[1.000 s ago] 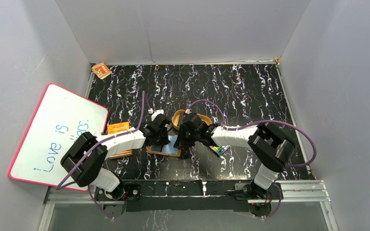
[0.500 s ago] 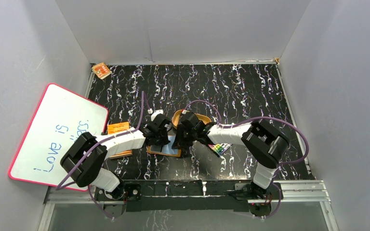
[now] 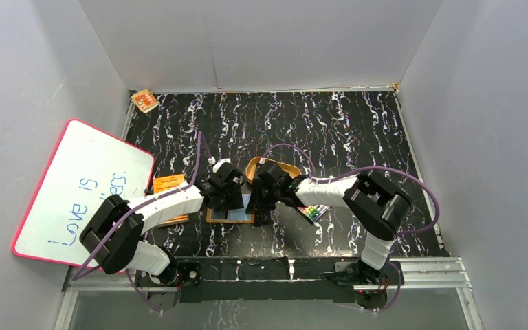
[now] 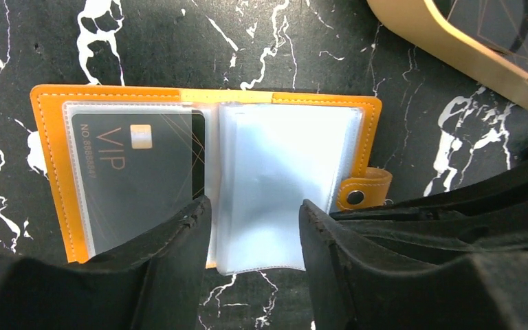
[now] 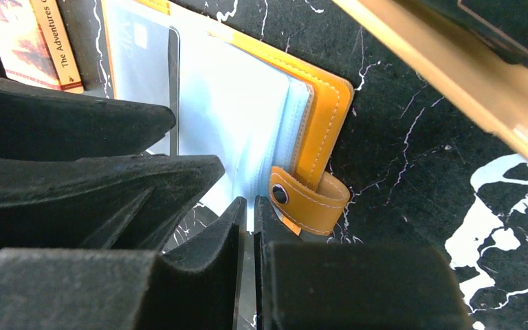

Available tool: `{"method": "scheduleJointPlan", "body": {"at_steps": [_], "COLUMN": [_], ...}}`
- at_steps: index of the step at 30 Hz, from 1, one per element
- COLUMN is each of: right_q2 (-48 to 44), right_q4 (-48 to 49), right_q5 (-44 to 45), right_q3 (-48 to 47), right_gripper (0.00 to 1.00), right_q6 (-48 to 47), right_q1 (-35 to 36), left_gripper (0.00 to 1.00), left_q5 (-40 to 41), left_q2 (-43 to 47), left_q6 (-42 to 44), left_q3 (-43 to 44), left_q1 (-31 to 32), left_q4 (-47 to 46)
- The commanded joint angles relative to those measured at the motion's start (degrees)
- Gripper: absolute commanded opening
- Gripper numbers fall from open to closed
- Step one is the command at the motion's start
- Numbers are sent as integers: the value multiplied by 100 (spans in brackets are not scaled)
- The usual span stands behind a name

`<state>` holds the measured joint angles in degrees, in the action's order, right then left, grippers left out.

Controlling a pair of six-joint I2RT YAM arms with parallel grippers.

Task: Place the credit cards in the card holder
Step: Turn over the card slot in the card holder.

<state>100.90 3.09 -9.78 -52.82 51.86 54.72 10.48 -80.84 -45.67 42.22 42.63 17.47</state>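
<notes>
Left wrist view: one credit card sits sleeved in the open card holder just beneath the left tool, whose jaws gape empty. Nearly closed, the right tool seems to pinch a sleeve edge beside the snap tab. Next, I judge, comes fetching another card from the tray beyond.

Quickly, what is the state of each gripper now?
Left gripper: open, holding nothing.
Right gripper: shut, apparently pinching the card holder near its snap tab.
</notes>
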Motion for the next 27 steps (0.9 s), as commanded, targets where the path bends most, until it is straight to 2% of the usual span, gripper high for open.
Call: {"method": "scheduleJointPlan", "body": {"at_steps": [1,6,15,27], "right_q2": [42,117,192,177], "right_q4": [159,181,282,517], "right_q5": [13,-28,-191,-335], "right_q3": [-149,-188,-220,-186], "right_gripper": [18,18,19,23], "right_q6": [-87,-88,-71,53], "right_q1": [-9,-14,-12,-11], "left_gripper": [52,61,63,66], "left_q5": [-86,-121,-191,-209], "left_q2": [338,433,114,176], "left_q6": [-15,-19,-9,-16], "left_q3": [252,222,114,20], "left_q1": [27,34,28,34], "left_q4": [382,364,216,147]}}
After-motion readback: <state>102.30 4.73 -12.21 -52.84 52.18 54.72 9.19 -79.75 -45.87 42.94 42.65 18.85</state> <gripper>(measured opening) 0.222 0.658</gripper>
